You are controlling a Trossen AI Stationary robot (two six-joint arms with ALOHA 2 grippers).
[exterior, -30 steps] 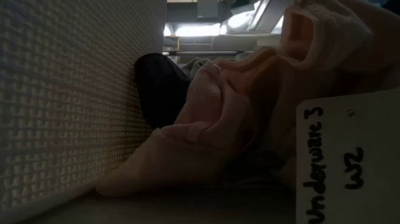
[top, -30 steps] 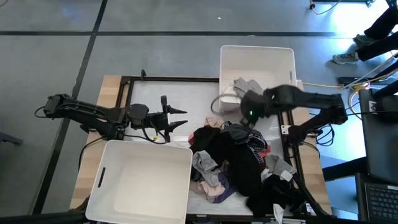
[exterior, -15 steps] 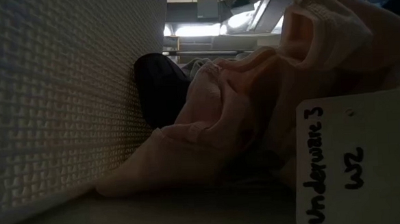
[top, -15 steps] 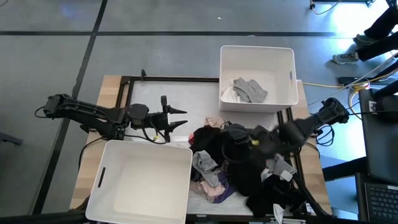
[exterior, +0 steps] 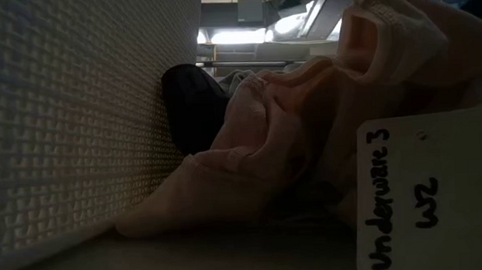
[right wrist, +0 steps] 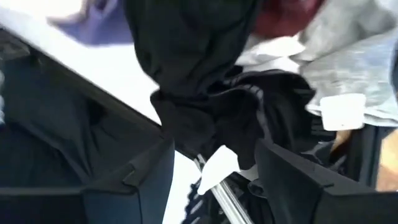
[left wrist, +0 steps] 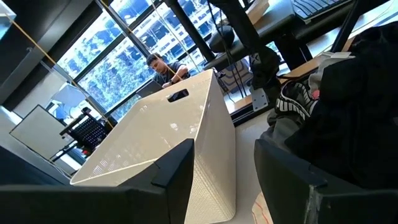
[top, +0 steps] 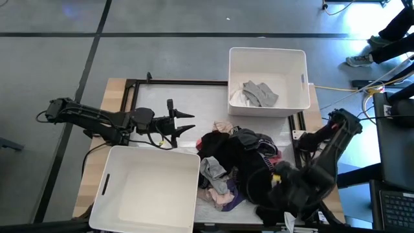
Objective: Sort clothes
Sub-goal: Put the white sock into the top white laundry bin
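Right gripper hangs well above the near right part of the clothes pile, its arm bent back from the table's right edge and reaching down toward the front. Its wrist camera shows both dark fingers spread apart, with a bunched black garment below the gap; the fabric is not pinched. Left gripper lies stretched out level above the bare white table, left of the pile, fingers parted and holding nothing.

Much of the heap is hidden under the right arm in the overhead view. At table height, a pale pink garment and a handwritten tag fill the view, beside the textured wall of a bin.

Two white bins stand on the table: one at the near left, one at the far right holding two grey pieces beside something white. Two arms are in view.
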